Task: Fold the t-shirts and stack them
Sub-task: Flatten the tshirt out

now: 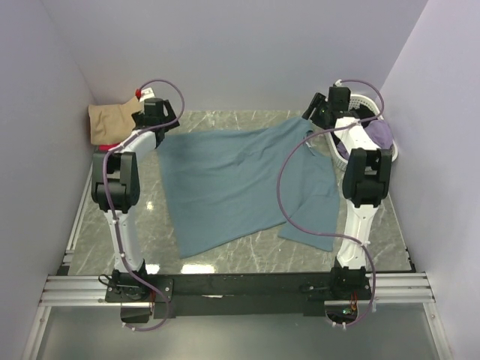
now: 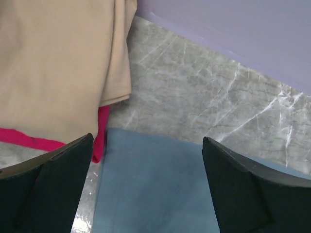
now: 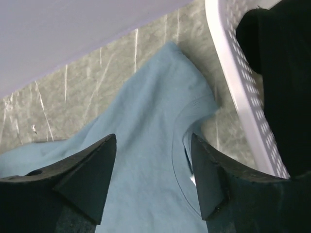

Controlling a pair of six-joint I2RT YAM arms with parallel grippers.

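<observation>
The large dusty teal-blue cloth t-shirt [image 1: 240, 184] lies spread open across the middle of the grey marbled worktop [image 1: 247, 251]. Off its far-left corner sits a folded tan cloth t-shirt [image 1: 109, 121]. The left wrist view plainly shows a red cloth t-shirt [image 2: 29, 138] beneath the tan one, its edge just beside the teal corner; from overhead it is a mere sliver. The left tool [image 2: 148, 145] hangs over that corner, fingers apart and empty. The right tool [image 3: 153, 145] hangs over the teal shirt's round neck, fingers likewise apart and empty. Just right of the neck stands a white lattice-sided plastic basket [image 3: 233, 73]. The right wrist view shows black cloth [image 3: 282, 73] inside it, and the overhead view adds lilac cloth [image 1: 381, 133].
</observation>
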